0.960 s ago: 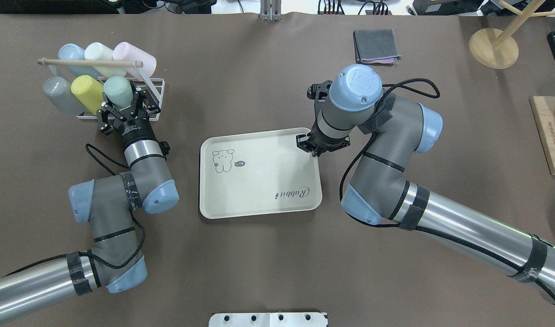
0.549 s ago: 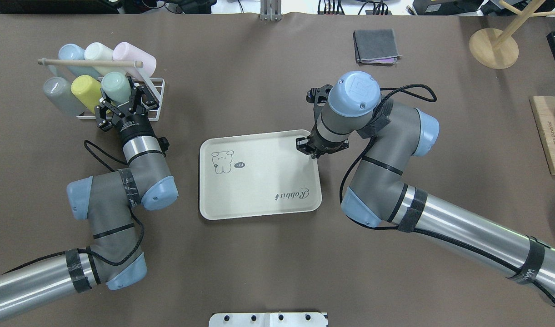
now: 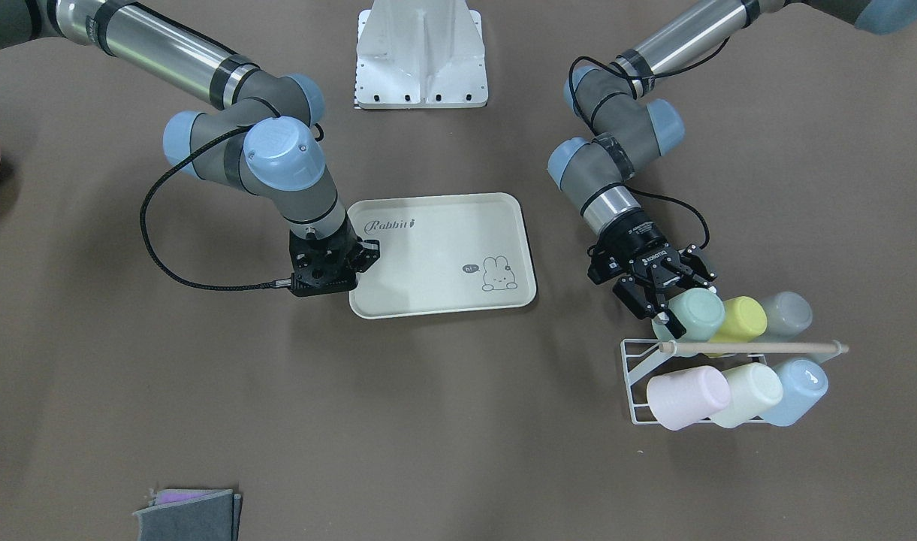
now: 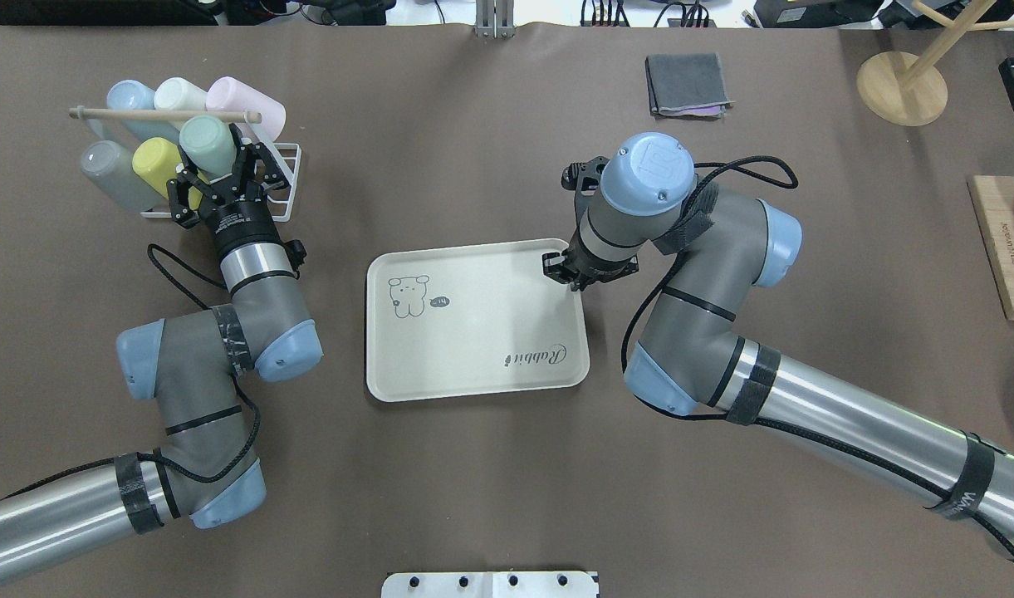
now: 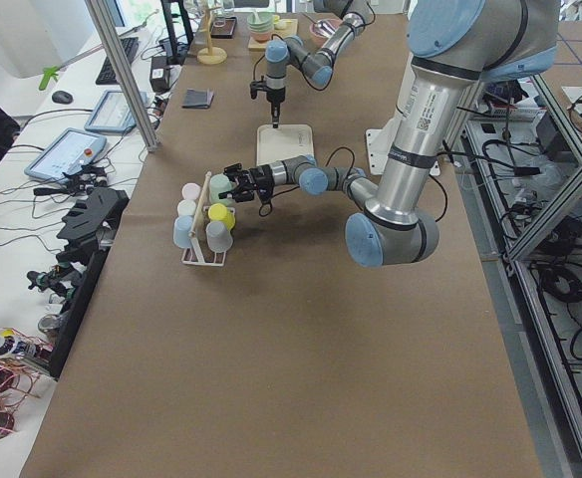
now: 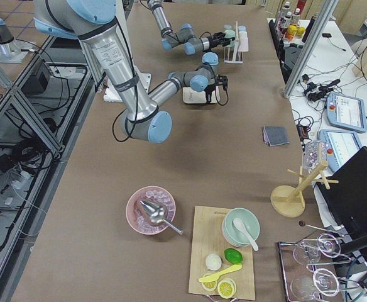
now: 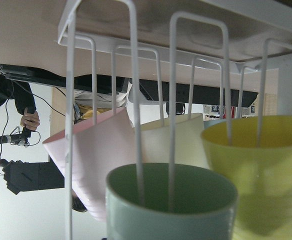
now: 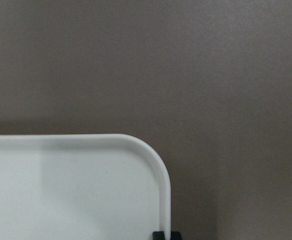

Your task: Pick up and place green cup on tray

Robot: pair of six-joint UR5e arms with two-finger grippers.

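Observation:
The green cup [image 4: 208, 137] hangs mouth down at the white wire rack [image 4: 284, 178]. The gripper's fingers are closed around it. In the front view the cup [image 3: 700, 315] sits just past the gripper [image 3: 672, 304], above the rack's wooden rod. In the left wrist view the cup's mouth [image 7: 171, 205] fills the bottom, with rack wires running into it. The cream tray [image 4: 473, 332] lies flat at the table's middle. My right gripper [image 4: 571, 278] is shut on its far right corner rim [image 8: 156, 165].
The rack also holds a yellow cup [image 4: 159, 158], grey cup [image 4: 112, 174], blue cup [image 4: 133, 98], cream cup [image 4: 178, 93] and pink cup [image 4: 241, 101]. A folded grey cloth [image 4: 688, 83], a wooden stand [image 4: 901, 87] and a wooden board [image 4: 1005, 249] lie at the right.
My left gripper has moved up with the green cup, which now lies higher against the rack's rod. The tray and right gripper shifted very slightly.

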